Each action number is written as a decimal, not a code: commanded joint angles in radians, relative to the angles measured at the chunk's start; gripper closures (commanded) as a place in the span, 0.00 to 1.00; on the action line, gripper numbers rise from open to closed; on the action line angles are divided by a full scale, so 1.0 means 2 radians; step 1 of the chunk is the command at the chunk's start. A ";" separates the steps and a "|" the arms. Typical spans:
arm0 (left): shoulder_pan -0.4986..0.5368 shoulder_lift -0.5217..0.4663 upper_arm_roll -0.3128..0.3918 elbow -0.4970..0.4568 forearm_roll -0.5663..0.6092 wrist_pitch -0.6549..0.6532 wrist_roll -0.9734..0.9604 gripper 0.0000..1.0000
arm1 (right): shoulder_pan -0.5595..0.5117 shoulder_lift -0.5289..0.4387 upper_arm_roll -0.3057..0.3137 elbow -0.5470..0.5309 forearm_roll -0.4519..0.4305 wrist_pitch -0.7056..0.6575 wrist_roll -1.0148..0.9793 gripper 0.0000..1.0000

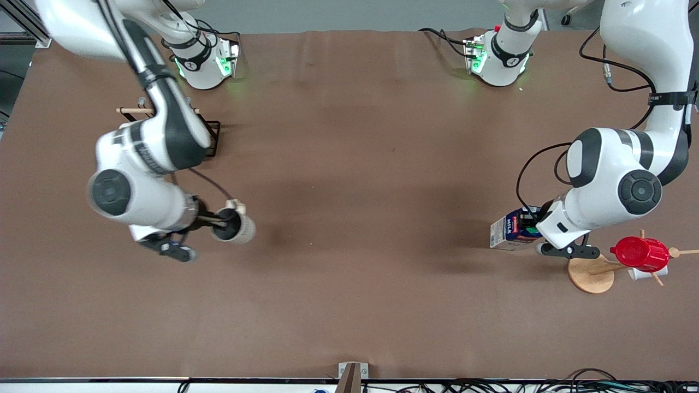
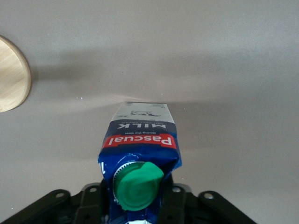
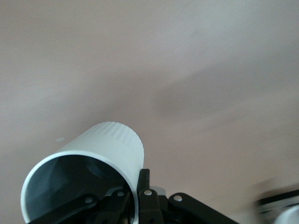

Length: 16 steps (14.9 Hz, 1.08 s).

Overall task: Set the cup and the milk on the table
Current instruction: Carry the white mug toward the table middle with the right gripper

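Front view: right gripper [image 1: 217, 221] clamps the rim of the cup [image 1: 235, 225], upright over the table [image 1: 349, 218] at the right arm's end; a black wire rack [image 1: 210, 136] stands beside that arm. Left gripper [image 1: 528, 221] grips the milk [image 1: 510, 230], upright, just beside a wooden mug tree [image 1: 592, 273] bearing a red cup [image 1: 639, 254].

Left wrist view: milk [image 2: 140, 154] held at its green-capped top; mug tree base [image 2: 11, 74] near.

Right wrist view: one finger [image 3: 144, 186] outside the cup [image 3: 93, 172] wall, one inside.
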 commanded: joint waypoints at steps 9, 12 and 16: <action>-0.044 -0.020 -0.010 0.054 0.008 -0.066 -0.055 0.62 | 0.133 0.096 0.006 0.025 -0.051 0.117 0.202 1.00; -0.076 -0.015 -0.010 0.067 0.007 -0.066 -0.111 0.62 | 0.147 0.104 0.007 0.025 -0.066 0.124 0.214 1.00; -0.129 0.000 -0.011 0.088 0.001 -0.066 -0.200 0.62 | 0.157 0.117 0.007 0.021 -0.088 0.158 0.214 0.97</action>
